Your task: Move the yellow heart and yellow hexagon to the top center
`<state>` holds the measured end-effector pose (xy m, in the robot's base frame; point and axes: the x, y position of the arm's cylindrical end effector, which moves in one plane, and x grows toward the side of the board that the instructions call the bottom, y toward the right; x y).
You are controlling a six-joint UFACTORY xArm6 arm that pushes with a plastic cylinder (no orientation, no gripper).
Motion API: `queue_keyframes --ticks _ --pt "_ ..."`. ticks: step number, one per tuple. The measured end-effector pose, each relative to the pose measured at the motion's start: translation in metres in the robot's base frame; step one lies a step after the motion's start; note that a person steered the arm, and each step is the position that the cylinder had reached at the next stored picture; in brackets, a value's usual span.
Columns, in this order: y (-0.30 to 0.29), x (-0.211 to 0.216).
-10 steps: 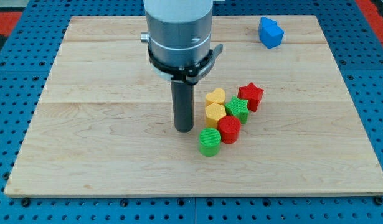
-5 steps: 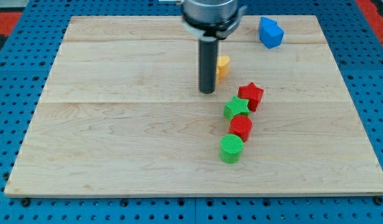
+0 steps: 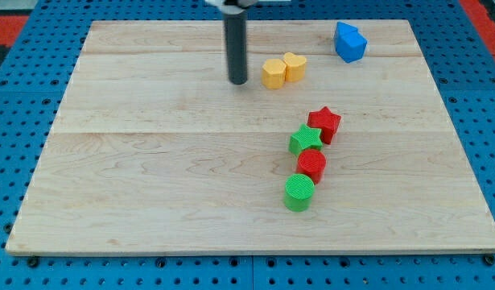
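The yellow hexagon [image 3: 273,73] and the yellow heart [image 3: 294,66] sit side by side, touching, near the top of the wooden board [image 3: 150,177], a little right of centre. The heart is to the right of the hexagon. My tip [image 3: 238,81] rests on the board just left of the hexagon, with a small gap between them. The rod rises straight up out of the view's top.
A blue block [image 3: 350,42] lies at the top right. A red star [image 3: 324,125], a green star [image 3: 305,140], a red round block [image 3: 311,166] and a green cylinder [image 3: 299,193] form a diagonal chain at centre right.
The two yellow blocks have gone from the cluster at centre right up to the top. My tip moved up and then left of them. The green cylinder and red round block shifted slightly right.
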<state>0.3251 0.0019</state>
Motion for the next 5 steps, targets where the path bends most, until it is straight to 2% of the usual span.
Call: queue_keyframes --ticks 1,3,4,5 --pt "0.069 -0.002" --pt "0.057 0.051" --pt "0.104 0.045" --pt "0.11 -0.006"
